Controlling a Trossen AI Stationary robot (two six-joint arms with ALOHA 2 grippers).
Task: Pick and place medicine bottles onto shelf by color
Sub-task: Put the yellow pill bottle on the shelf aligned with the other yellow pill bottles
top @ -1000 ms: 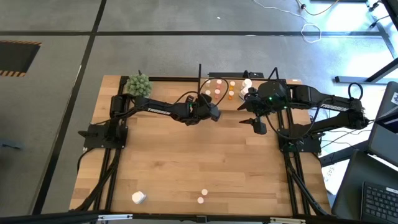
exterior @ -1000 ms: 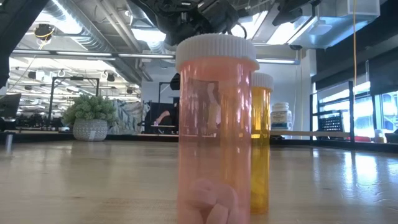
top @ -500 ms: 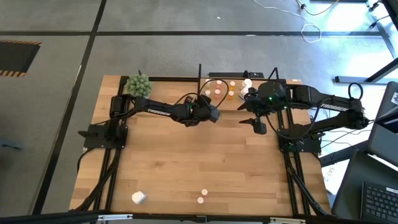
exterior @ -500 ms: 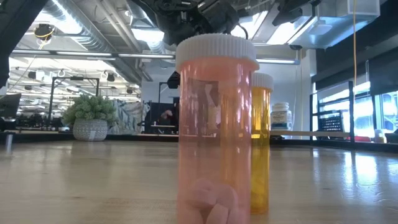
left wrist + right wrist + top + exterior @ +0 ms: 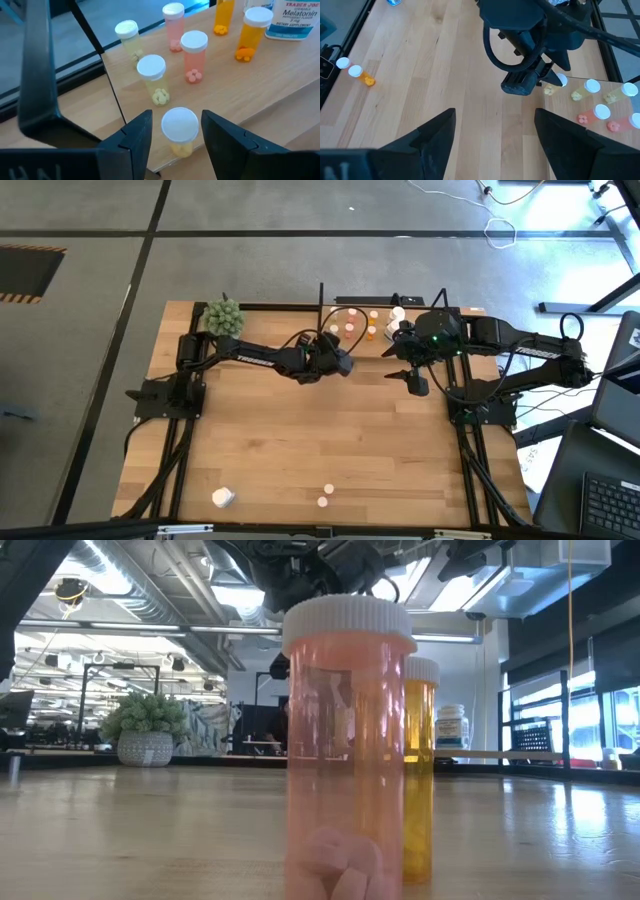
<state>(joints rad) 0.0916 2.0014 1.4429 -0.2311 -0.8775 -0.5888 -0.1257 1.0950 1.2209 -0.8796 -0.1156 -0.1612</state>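
The shelf [image 5: 235,95] stands at the table's far middle [image 5: 360,308] and bears several medicine bottles: pale yellow [image 5: 151,75], pink [image 5: 194,52] and orange [image 5: 252,30], all upright with white caps. My left gripper [image 5: 177,132] [image 5: 346,361] is open at the shelf's near edge. Its fingers flank the cap of a third yellow bottle [image 5: 180,125], which stands on the board, and a narrow gap shows on each side. My right gripper [image 5: 495,130] [image 5: 415,383] hangs open over the table, in front of the shelf, with nothing between its fingers.
A pink bottle [image 5: 348,740] and an orange one [image 5: 420,770] stand by the table's near edge [image 5: 325,498]. A larger white bottle [image 5: 222,497] lies near the front left. The green plant ball [image 5: 224,315] sits at the far left. A white melatonin bottle [image 5: 290,20] stands on the shelf.
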